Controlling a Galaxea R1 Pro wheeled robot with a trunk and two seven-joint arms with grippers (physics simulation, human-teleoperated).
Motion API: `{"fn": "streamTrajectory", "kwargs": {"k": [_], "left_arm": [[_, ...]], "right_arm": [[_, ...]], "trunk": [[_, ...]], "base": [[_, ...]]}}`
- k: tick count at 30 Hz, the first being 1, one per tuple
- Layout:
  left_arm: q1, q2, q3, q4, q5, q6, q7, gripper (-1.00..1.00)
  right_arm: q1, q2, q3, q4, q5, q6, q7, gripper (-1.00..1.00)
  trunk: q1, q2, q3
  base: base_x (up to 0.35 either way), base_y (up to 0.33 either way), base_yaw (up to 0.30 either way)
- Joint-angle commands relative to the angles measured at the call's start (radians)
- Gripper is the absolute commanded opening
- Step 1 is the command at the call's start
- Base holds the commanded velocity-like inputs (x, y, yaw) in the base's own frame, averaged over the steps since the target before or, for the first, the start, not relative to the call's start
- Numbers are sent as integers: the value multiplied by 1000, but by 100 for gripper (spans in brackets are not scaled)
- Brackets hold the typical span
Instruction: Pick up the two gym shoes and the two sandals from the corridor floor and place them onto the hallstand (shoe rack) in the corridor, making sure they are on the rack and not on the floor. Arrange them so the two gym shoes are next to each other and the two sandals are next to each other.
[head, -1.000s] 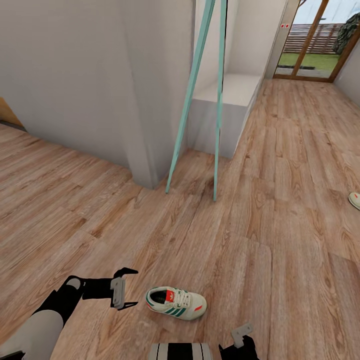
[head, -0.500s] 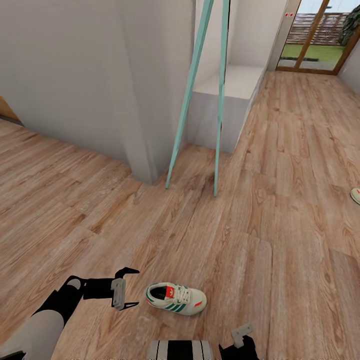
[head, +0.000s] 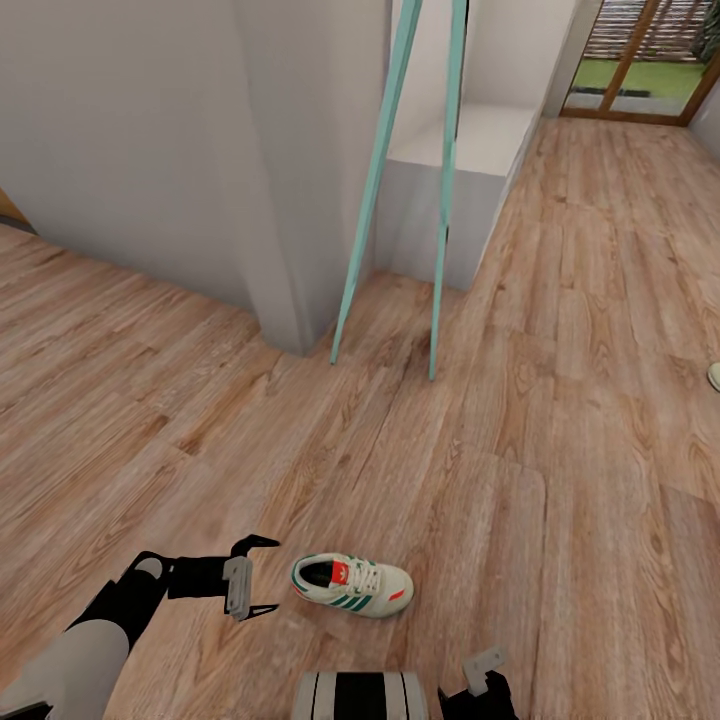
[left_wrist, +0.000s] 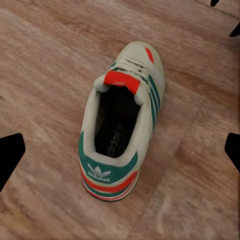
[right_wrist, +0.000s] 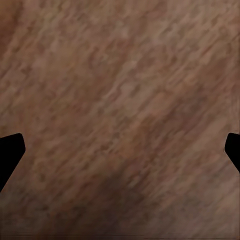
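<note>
The gym shoe (head: 352, 585) lay upright on its sole on the floor (head: 560, 420), close in front of the robot, heel toward the left gripper (head: 256, 578). In the left wrist view the shoe (left_wrist: 122, 130) showed a cream-white upper, green side stripes, a red tongue label and a red heel band. The left gripper was spread wide, just beside the heel, not touching it. The right gripper (right_wrist: 120, 150) was spread too, above bare planks. A second shoe (head: 714, 376) showed at the right edge, well apart. Two teal poles (head: 445, 190) stood beyond, before a low white unit (head: 470, 165).
</note>
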Motion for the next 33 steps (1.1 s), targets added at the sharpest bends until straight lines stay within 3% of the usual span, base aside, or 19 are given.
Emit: {"fn": "streamTrajectory", "kwargs": {"k": [1, 14, 33], "left_arm": [[0, 0, 0, 0, 0, 0, 0, 100], [0, 1, 0, -1, 0, 0, 0, 100], [0, 3, 3, -2, -1, -54, 3, 100]], "right_arm": [[0, 0, 0, 0, 0, 0, 0, 100], [0, 0, 0, 0, 0, 0, 0, 100], [0, 0, 0, 0, 0, 0, 0, 100]], "trunk": [[0, 0, -4], [4, -2, -39], [4, -2, -39]], "base": [[0, 0, 0], [0, 0, 0], [0, 32, 0]]}}
